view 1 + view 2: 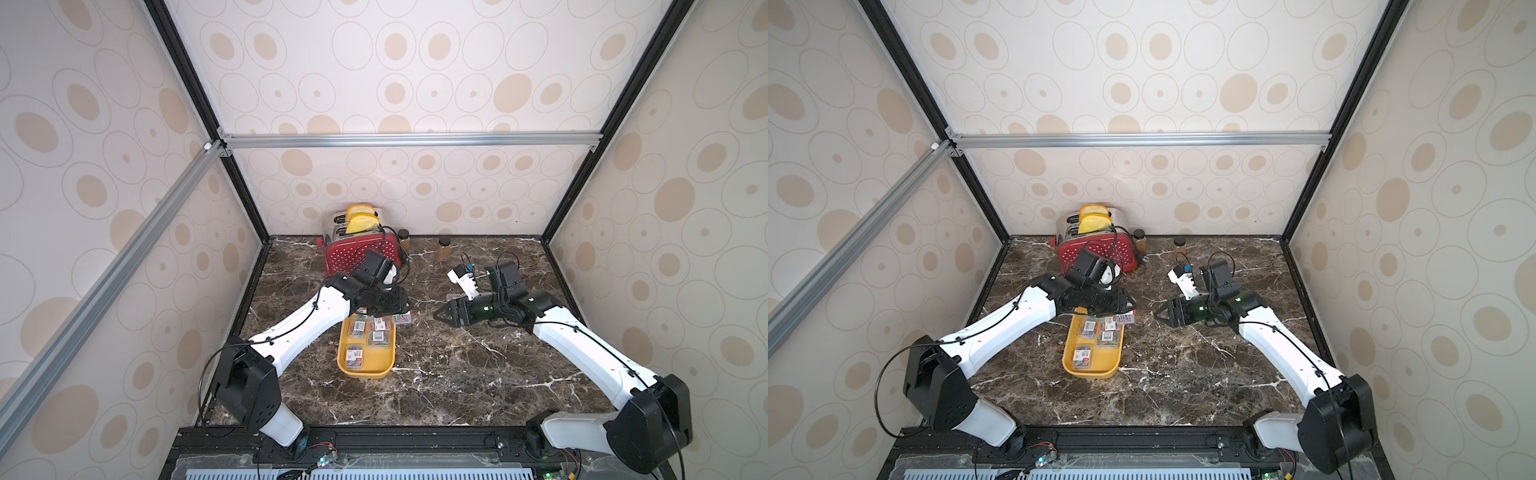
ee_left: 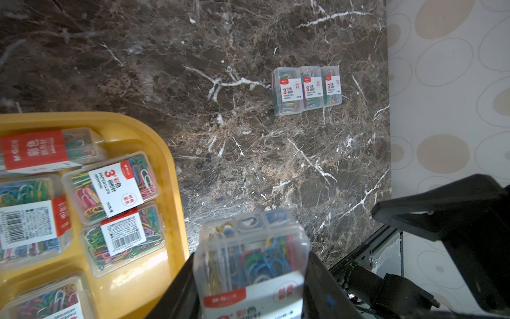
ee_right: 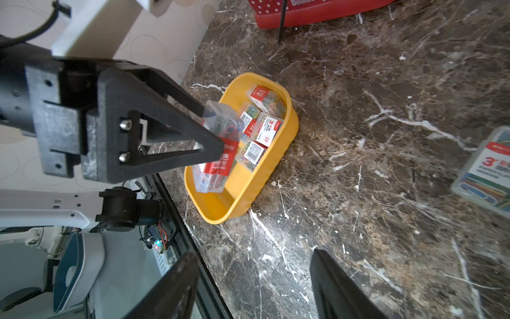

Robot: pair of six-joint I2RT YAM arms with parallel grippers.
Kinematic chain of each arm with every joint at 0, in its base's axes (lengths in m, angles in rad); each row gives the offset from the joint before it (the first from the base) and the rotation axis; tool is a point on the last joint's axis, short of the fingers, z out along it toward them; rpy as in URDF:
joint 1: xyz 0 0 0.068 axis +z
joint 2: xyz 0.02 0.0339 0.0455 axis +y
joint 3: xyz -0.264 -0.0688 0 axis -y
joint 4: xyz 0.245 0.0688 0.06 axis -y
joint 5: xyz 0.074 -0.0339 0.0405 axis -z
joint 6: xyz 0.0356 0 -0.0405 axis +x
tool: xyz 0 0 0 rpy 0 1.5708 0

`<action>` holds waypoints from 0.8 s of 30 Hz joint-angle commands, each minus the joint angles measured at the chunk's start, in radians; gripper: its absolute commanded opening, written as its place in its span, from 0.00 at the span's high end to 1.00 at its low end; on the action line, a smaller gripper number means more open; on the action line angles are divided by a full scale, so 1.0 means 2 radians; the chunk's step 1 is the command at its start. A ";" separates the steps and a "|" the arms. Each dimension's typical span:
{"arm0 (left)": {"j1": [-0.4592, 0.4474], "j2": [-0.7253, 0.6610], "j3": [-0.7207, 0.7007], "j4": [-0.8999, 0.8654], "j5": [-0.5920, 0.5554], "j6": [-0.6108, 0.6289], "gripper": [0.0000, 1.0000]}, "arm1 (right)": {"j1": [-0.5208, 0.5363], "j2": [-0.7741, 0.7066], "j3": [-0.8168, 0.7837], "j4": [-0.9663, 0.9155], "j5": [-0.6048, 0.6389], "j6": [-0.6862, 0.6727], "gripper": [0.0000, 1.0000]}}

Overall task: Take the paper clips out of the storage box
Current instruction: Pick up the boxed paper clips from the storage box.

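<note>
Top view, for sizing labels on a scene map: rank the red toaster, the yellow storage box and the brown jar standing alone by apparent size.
1. toaster, partly hidden
2. storage box, far end hidden, so its rank against the toaster is unsure
3. jar, clearly smallest

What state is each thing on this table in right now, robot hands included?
Left fingers: closed on one paper clip case, held just past the box's rim.
Right fingers: open, empty.
Storage box: holding five cases.
Three cases: out on the table, side by side in a row.
Toaster: bread slices in its slots.
</note>
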 commanded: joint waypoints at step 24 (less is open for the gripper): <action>-0.004 -0.010 0.017 0.087 0.073 -0.063 0.67 | 0.038 0.082 0.016 0.126 -0.060 0.034 0.44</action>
